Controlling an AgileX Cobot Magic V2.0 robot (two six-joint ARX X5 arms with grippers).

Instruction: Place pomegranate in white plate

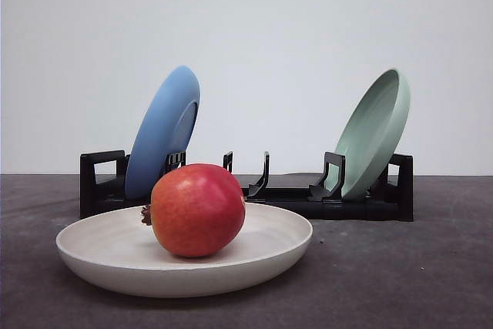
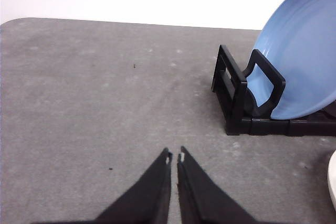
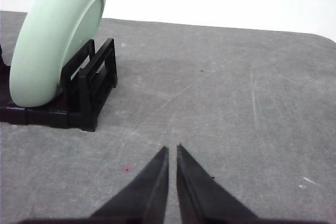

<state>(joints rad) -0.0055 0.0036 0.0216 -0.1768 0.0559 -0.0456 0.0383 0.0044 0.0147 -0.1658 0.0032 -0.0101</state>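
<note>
Pomegranate point(image 1: 196, 209) sits nearest you in the front view, resting inside the white plate point(image 1: 100, 256) a little right of its centre, crown nub pointing left. The plate lies flat on the grey table point(image 1: 400, 283), close to the front edge.

Behind it you see the black dish rack point(image 1: 362, 207) running across the table. The blue plate point(image 1: 163, 130) stands on edge in the rack's left end, leaning right, and the pale green plate point(image 1: 375, 132) stands on edge at the right end, also leaning right.

Your left gripper point(image 2: 175, 157) hangs low over bare table, its fingers brought together with only a sliver between the tips and nothing held; the rack's left end and the blue plate lie ahead of it. Your right gripper point(image 3: 172, 149) shows the same pose, fingers nearly touching and empty, with the rack's right end and the green plate ahead.
</note>
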